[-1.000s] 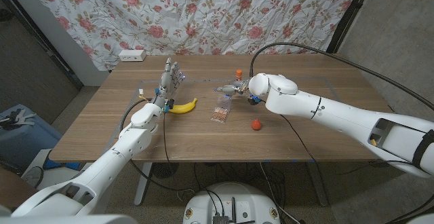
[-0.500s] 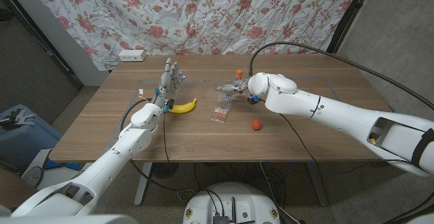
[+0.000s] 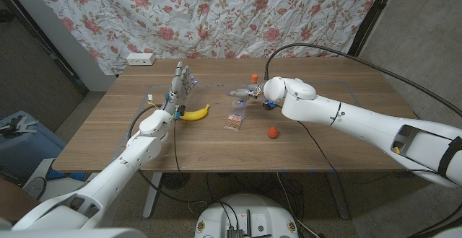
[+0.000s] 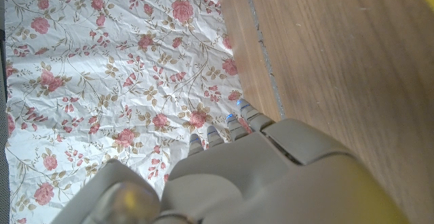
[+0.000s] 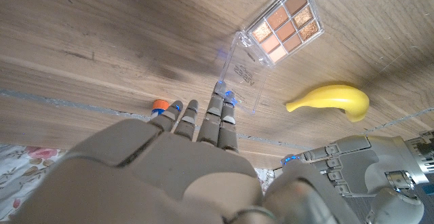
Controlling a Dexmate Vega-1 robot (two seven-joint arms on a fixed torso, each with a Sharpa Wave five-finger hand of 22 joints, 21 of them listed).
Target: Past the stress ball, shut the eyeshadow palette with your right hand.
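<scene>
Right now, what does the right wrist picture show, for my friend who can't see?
The right robot hand reaches its fingertips to the clear lid of an open eyeshadow palette on a wooden table. A yellow banana lies nearby.

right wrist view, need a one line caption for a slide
Right hand reaching toward the clear lid of the open eyeshadow palette, banana nearby.

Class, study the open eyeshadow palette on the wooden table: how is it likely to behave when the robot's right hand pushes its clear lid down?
The eyeshadow palette looks thin and flat, so probably light; it may slide on the smooth table rather than close. Its clear lid appears rigid plastic, likely to swing as one stiff flap. The right hand has fingertips by the lid's edge, so a slip seems possible.
</scene>
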